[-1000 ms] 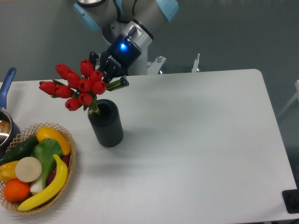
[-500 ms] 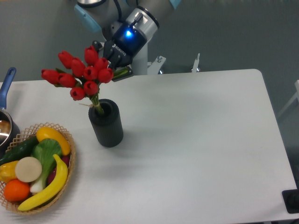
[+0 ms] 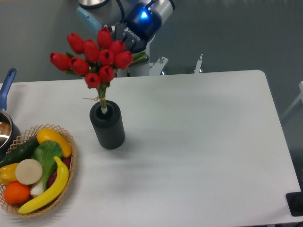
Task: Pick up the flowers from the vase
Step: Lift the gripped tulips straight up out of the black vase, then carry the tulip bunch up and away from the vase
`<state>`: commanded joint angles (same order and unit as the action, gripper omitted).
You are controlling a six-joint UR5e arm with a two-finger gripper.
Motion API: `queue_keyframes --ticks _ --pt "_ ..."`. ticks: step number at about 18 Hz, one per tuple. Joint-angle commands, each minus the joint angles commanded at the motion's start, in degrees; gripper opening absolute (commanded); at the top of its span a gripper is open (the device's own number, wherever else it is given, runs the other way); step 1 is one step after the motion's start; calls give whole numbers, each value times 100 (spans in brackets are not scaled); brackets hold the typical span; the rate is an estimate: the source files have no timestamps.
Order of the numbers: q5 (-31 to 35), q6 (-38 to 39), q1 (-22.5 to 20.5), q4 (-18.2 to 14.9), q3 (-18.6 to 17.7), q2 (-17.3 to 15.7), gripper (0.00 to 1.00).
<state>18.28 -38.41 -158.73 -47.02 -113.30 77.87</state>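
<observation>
Gripper (image 3: 127, 47) pinched the light, limp bunch of red tulip buds (image 3: 97, 56) behind its heads; stems stood in the ribbed dark cylindrical vase (image 3: 108, 126).

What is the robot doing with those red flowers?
The robot arm's pincer is gripping a bunch of red tulips and lifting it out of the dark ribbed vase. The tulips are raised high, but the stem ends are still in the vase's mouth, so they are not free yet. The vase stands upright on the white table. A wicker basket of fruit and vegetables sits to the left, untouched.
</observation>
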Motion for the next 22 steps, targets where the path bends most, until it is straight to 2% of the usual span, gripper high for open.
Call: queue_keyframes --ticks 3,7,14,19,22 --pt "44 -53 -132 0 158 27 0" --pt "114 -106 -378 -52 588 70 0" --pt "1579 -123 -352 -149 616 0 0" --pt "2618 -377 -308 -728 774 -26 0" --pt "3276 -965 -299 -1386 870 -123 0"
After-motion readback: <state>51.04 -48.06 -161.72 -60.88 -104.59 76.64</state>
